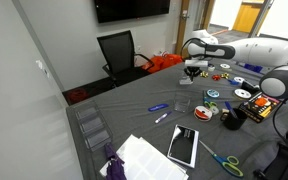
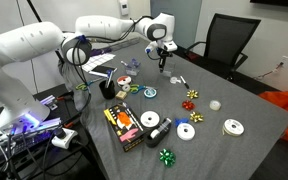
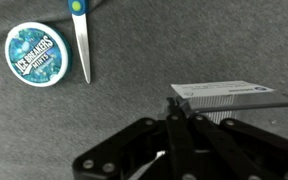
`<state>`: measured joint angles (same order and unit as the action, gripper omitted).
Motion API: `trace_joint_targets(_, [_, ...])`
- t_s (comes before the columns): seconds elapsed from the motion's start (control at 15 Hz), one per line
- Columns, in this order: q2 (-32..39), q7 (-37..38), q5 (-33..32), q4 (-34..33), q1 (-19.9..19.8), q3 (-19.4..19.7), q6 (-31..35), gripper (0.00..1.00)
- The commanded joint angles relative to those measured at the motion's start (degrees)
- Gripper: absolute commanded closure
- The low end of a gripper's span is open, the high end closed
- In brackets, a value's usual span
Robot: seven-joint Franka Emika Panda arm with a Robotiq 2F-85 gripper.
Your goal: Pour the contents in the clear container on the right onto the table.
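Office room, black chair [image 1: 119, 52] at the far wall; dark grey counter [image 1: 134, 97] strewn with small items. Clear container [image 1: 183, 101]: faintly seen, held in the jaws, clear of the counter. Jaws: pressed together on the container's edge. Wrist view: mint tin [image 3: 41, 55] at 10 o'clock, scissors [image 3: 81, 40] just beside it.

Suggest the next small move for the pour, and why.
Probably lower the container to the table and open the gripper. In the wrist view its fingers close on the edge of what looks like the clear container, and both hang above the table. The wrist view shows that container between the fingers, so it can be set down.
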<state>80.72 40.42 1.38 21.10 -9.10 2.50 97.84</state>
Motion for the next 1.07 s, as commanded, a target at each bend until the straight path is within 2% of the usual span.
trace_joint_targets(0.0, [1.62, -11.3, 3.14, 0.68, -2.32, -2.94, 3.53, 0.99])
trace_joint_targets(0.27, [2.72, -23.02, 6.1, 0.87, -4.01, -5.41, 1.93, 0.99])
trace_joint_targets(0.53, [3.17, -30.45, 6.78, 0.46, -5.04, -6.27, 0.43, 0.99])
trace_joint_targets(0.6, [3.13, -31.05, 6.5, 0.52, -5.11, -6.01, 0.13, 0.71])
trace_joint_targets(0.67, [2.98, -31.27, 6.26, 0.6, -5.14, -5.72, -0.32, 0.71])
trace_joint_targets(0.73, [3.5, -31.17, 6.13, -0.3, -5.08, -5.52, -1.58, 0.65])
trace_joint_targets(1.0, [3.28, -30.35, 6.11, 0.62, -4.72, -5.36, -3.61, 0.35])
